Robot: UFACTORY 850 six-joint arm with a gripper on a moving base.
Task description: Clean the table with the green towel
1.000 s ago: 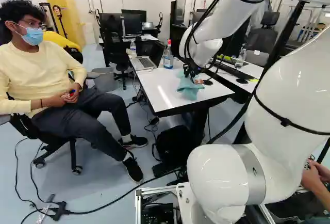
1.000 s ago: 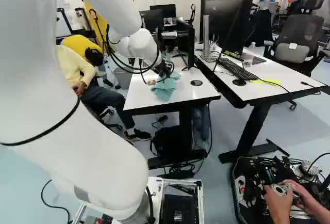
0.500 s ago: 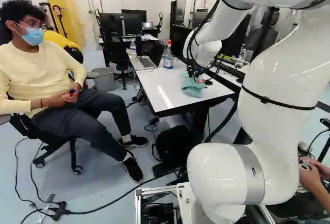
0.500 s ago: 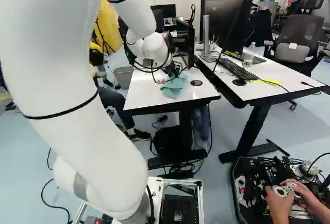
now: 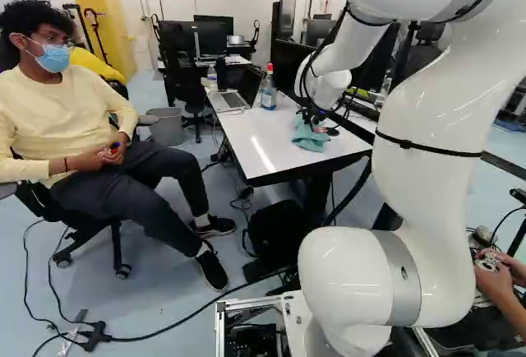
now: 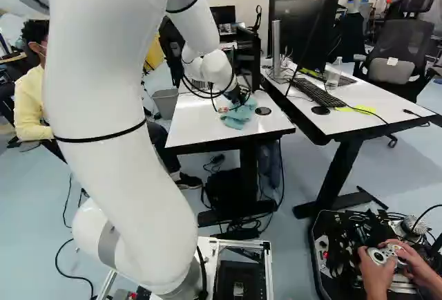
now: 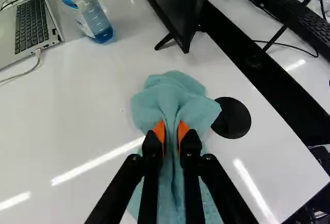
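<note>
Gripper (image 7: 171, 132) pinching towel (image 7: 167, 95); both have slid across table (image 7: 77, 110), nearer black disc (image 7: 234, 118). Wiping stroke likely underway; much of surface probably left to cover.

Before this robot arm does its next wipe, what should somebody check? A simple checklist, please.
1. End effector holds the green towel: ok, orange pads press it from both sides.
2. Towel over the table: ok.
3. Towel spread flat for wiping: not ok, it is bunched where gripped.
4. Table cleared for a full wipe: not ok, the bottle and laptop are on it.
5. Towel away from the bottle: ok, there is bare table between them; a long stroke that way might still knock it.
6. Table already clean: cannot tell, bright streaks look like reflections.
</note>
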